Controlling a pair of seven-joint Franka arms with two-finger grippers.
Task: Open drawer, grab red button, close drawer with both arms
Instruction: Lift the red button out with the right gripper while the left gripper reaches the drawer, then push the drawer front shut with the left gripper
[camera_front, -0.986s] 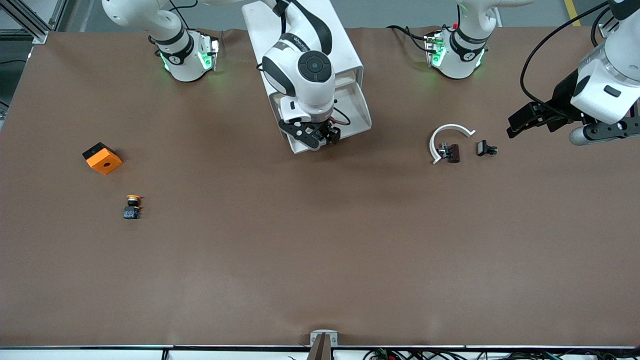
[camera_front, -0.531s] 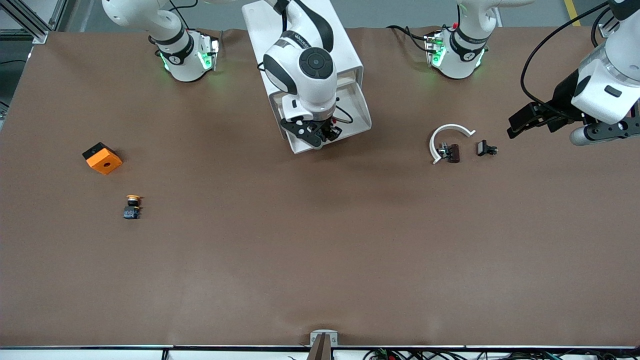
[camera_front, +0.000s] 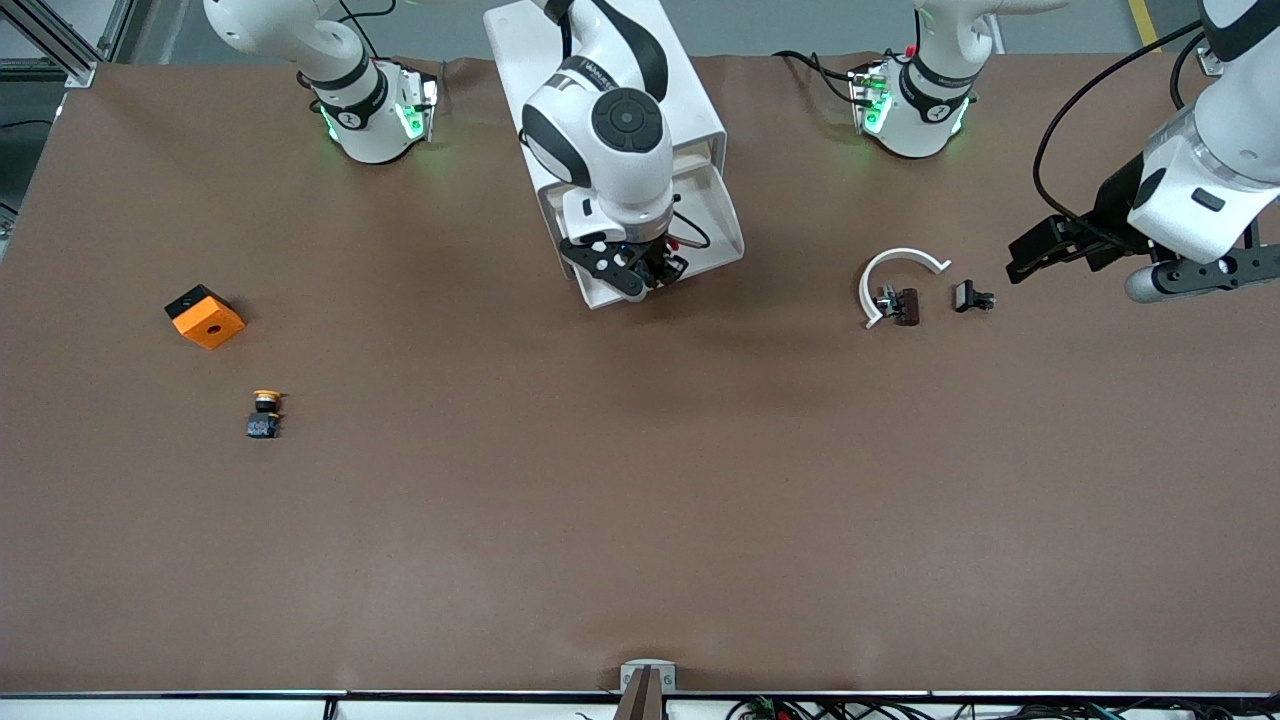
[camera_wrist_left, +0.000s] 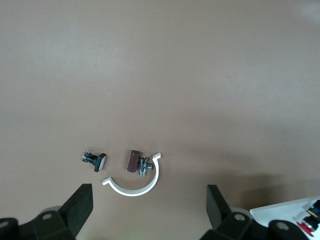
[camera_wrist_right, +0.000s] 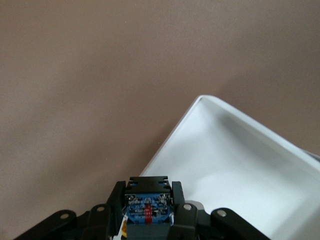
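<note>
The white cabinet (camera_front: 690, 100) lies at the table's middle near the arms' bases, with one drawer (camera_front: 722, 225) pulled open. The drawer's white tray also shows in the right wrist view (camera_wrist_right: 240, 165) and looks empty. My right gripper (camera_front: 640, 272) hangs over the drawer's front corner, shut on the button (camera_wrist_right: 149, 206). The button's black-and-blue body shows in the right wrist view; its red cap shows in the left wrist view. My left gripper (camera_front: 1035, 255) is open and empty in the air, toward the left arm's end of the table. In the left wrist view it (camera_wrist_left: 149, 202) hangs over bare table beside a white ring (camera_wrist_left: 135, 182).
The white C-shaped ring (camera_front: 885, 265), a small brown part (camera_front: 905, 305) and a small black part (camera_front: 970, 296) lie beside the open left gripper. An orange cube with a hole (camera_front: 204, 316) and an orange-yellow capped button (camera_front: 264, 413) lie toward the right arm's end.
The right gripper has shifted slightly toward the cabinet with the button in it. The left arm has barely moved. Things on the table have not moved.
</note>
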